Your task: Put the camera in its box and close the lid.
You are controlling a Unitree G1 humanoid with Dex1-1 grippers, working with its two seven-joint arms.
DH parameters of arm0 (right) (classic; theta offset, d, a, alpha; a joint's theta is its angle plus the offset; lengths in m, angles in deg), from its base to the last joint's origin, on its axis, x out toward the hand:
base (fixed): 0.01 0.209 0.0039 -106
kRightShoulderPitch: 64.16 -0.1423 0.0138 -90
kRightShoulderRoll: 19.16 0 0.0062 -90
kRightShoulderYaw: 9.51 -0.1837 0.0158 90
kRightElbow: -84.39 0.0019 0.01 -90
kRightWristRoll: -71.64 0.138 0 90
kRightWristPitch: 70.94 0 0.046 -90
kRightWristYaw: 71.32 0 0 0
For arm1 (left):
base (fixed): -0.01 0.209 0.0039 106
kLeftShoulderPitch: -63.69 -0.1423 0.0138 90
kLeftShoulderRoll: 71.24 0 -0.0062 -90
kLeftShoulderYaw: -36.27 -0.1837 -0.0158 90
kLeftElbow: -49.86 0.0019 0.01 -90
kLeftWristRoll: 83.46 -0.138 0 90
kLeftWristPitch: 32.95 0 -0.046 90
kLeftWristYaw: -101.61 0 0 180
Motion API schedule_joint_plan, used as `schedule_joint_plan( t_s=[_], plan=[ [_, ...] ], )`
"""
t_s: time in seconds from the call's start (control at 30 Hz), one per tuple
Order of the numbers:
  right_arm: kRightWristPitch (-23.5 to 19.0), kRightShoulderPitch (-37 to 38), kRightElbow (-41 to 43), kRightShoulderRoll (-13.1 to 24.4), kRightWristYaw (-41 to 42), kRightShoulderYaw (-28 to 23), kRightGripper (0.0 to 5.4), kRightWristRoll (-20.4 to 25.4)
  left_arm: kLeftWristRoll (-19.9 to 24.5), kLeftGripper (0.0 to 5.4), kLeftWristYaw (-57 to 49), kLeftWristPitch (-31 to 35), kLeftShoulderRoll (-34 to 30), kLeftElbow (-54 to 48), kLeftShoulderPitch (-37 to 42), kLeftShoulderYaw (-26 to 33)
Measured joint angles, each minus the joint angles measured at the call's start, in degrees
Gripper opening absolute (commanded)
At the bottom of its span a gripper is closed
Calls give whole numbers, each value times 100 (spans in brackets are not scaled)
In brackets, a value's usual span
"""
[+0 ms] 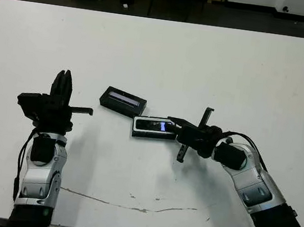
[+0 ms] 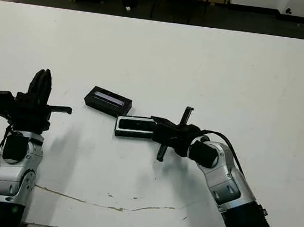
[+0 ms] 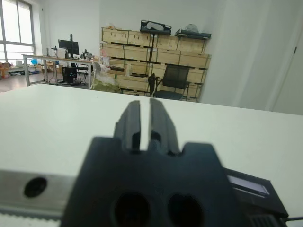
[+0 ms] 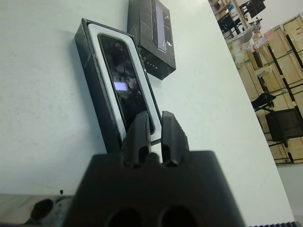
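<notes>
Slim black rectangular camera [image 4: 124,81] is seated in the shallow white-lined black box [image 1: 154,128], mid-table; long axis runs along the near edge, screen patch up. Right gripper [image 4: 154,126], fingers nearly together and empty, is at the box's right end, just closed. Striped black lid [image 1: 123,101] is off, touching the box's far-left corner. Left gripper [image 1: 62,83] is parked roughly level, narrow.
</notes>
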Motion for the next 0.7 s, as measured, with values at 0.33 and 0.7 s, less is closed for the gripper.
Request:
schedule_joint_plan(
  t_s=[0.33,0.7],
  plan=[
    [79,153,17,-98,-250,-469,2,505,5,0,-6,-1,0,-8,0,3],
    [-946,159,835,-595,-759,-1941,2,2337,-8,0,151,-20,-280,-17,83,133]
  ],
)
